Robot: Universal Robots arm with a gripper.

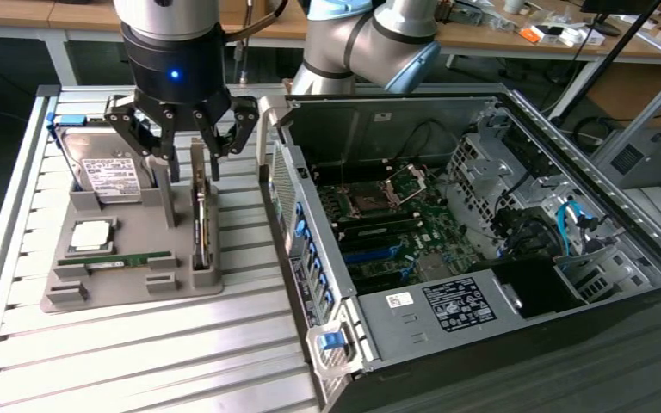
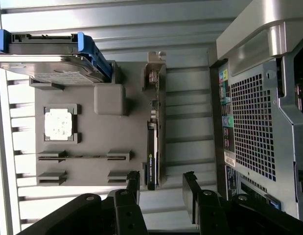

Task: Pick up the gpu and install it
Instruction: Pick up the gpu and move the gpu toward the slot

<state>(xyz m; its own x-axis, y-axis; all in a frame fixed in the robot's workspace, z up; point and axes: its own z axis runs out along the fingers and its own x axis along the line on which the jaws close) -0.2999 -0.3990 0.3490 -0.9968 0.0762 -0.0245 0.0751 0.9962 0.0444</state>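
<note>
Your gripper (image 1: 189,151) (image 2: 161,192) hangs directly over the gray holder (image 1: 135,291) (image 2: 92,142), with its jaws spread wide and nothing between them. In the wrist view you can see one finger on each side of the gpu (image 1: 200,215) (image 2: 152,147), clear of it and touching nothing.

The gpu stands on its long edge in a slot along the side of the holder that faces the open computer case (image 1: 342,129) (image 2: 259,122). Its silvery bracket is at the holder's far end, as the exterior view shows it.

A hard drive (image 1: 107,172) (image 2: 53,63) with a white label and blue side rails leans upright at the holder's opposite far corner. A processor chip (image 1: 92,234) (image 2: 58,123) lies flat in a square pocket near the holder's middle. A green memory stick (image 1: 130,258) (image 2: 82,157) sits in a slot just beside the chip, on its nearer side.

The case is just beside the holder, on the gpu's side, with its motherboard exposed. The holder and the case both rest on the slatted metal table (image 1: 135,361) (image 2: 190,29).
</note>
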